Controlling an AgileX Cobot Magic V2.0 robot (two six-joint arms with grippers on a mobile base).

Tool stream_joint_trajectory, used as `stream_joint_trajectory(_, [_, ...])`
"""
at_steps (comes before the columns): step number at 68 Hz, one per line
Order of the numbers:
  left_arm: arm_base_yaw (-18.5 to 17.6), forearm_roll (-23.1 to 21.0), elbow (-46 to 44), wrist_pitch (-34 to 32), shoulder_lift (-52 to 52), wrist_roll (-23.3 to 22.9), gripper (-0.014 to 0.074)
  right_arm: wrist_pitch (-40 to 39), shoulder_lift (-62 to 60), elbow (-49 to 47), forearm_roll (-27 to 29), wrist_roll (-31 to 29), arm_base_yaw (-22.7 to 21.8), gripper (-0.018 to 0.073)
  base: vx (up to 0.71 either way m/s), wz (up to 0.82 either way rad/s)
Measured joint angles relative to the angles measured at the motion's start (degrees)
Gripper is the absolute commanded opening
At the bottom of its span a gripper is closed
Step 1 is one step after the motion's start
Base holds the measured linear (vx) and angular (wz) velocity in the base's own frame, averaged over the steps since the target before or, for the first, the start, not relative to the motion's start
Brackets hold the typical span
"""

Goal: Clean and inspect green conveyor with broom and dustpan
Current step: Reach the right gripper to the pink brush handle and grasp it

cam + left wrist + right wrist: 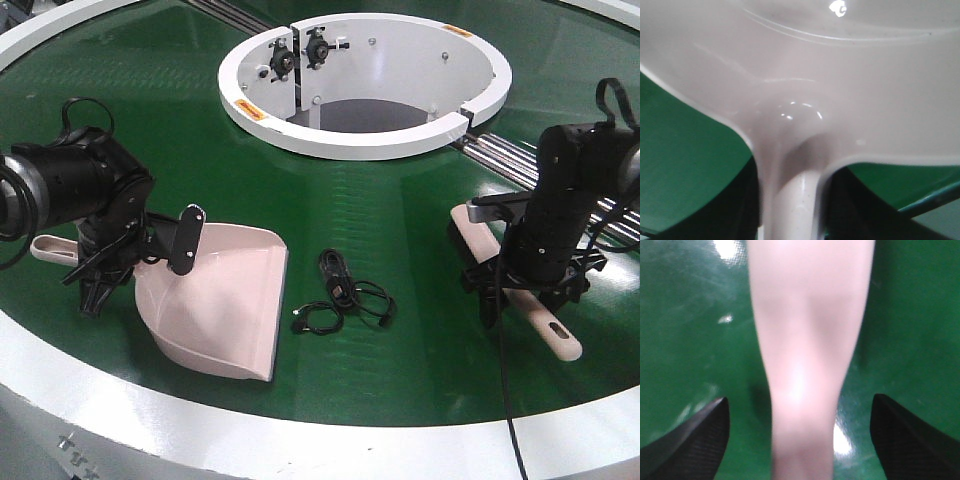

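Step in hand, by my read: get both tools gripped before any sweeping.

Nearest, just past the white rim (pixel 300 430), the L gripper (pixel 95 295) sits at the dustpan (pixel 225 290) handle. The pan lies on the belt (pixel 400 230), lip facing R. The L wrist cam is too blurred to tell if the fingers pinch the handle, so confirm the grip before lifting.

Just R of the lip lies a black cable (pixel 345 293), prob. the thing to sweep.

The R gripper (pixel 522 300) hangs over the broom (pixel 550 325) handle. Its fingers (pixel 695 435) are spread w/ green showing each side, not touching it. The handle is centred btwn them, so drop straight down and close square, no twist.

The broom lies aslant, head toward the rails (pixel 520 160). Farther back is the white collar (pixel 420 140); keep both tools clear of it.
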Motion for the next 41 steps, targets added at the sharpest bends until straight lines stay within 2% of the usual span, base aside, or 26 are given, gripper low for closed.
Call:
stream_joint_trajectory(17, [0.0, 0.0, 0.0, 0.0, 0.0, 0.0, -0.0006, -0.2, 1.7, -0.1, 0.0, 0.0, 0.0, 0.0520, 0.00, 0.00])
stream_joint_trajectory(26, [0.0, 0.0, 0.0, 0.0, 0.0, 0.0, -0.0006, -0.7, 2.5, -0.1, -0.4, 0.4, 0.0, 0.0479, 0.00, 0.00])
stream_joint_trajectory(35, [0.0, 0.0, 0.0, 0.0, 0.0, 0.0, -0.0006, -2.3, 2.8, -0.1, -1.4, 1.5, 0.0, 0.0353, 0.00, 0.00])
stream_joint_trajectory(41, [0.0, 0.0, 0.0, 0.0, 0.0, 0.0, -0.0006, -3.0, 2.8, -0.1, -1.8, 2.3, 0.0, 0.0197, 0.00, 0.00])
